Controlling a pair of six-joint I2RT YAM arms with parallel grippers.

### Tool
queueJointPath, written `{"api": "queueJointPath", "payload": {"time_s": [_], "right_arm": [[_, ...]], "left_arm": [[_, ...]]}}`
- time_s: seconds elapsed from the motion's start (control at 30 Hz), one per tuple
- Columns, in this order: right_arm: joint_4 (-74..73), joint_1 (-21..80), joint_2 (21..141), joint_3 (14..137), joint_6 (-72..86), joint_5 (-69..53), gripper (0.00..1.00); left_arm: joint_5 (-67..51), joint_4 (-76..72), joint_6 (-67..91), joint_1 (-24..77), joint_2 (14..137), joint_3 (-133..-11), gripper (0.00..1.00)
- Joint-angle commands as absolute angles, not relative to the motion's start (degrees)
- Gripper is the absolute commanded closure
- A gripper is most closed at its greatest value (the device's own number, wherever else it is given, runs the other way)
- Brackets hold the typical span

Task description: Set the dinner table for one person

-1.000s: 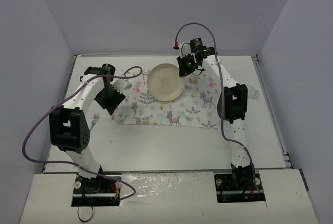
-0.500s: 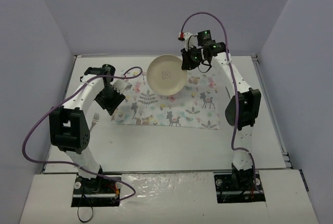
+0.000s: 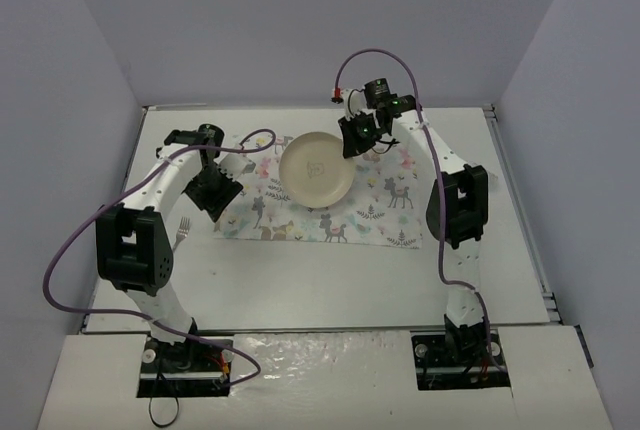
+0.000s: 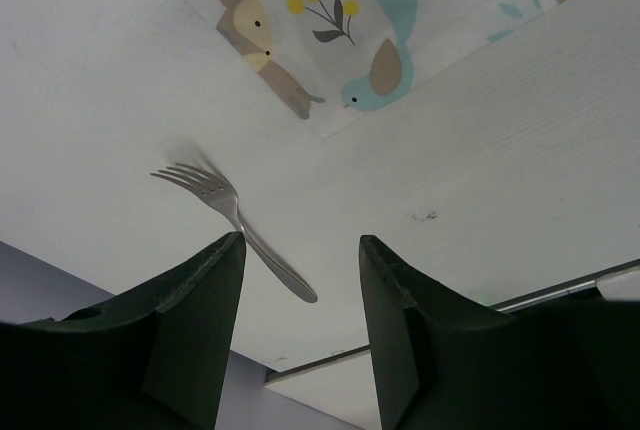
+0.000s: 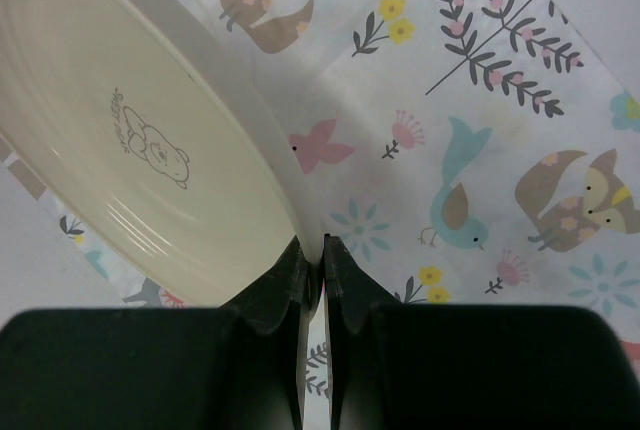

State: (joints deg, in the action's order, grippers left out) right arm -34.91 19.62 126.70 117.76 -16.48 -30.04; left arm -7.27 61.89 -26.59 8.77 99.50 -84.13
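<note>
Plate [image 3: 316, 168] pinched by the right gripper [image 3: 352, 142] over the placemat [image 3: 330, 215]; fork [image 3: 183, 231] lying off the placemat's left edge.
Top view: the white dinner table [image 3: 330, 280] carries the placemat across its far middle, and the left gripper [image 3: 215, 195] hovers at the placemat's left edge. Left wrist view: its jaws stand apart and empty above bare tabletop, with the fork just beyond the placemat's corner. Right wrist view: both fingers are clamped on the cream plate's rim, and the plate is tilted above the animal-print cloth.
</note>
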Motion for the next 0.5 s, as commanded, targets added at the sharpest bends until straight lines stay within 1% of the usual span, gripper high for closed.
{"api": "queueJointPath", "payload": {"time_s": [0.0, 0.47], "right_arm": [[-33.46, 20.74, 127.15, 119.63, -16.3, -29.27, 1.0], [-33.58, 20.93, 127.62, 118.11, -16.77, -23.04, 1.0]], "left_arm": [[-7.03, 61.79, -27.07, 9.49, 96.69, -84.46, 0.54], [-6.6, 62.05, -27.62, 9.41, 96.18, -84.76, 0.54]]}}
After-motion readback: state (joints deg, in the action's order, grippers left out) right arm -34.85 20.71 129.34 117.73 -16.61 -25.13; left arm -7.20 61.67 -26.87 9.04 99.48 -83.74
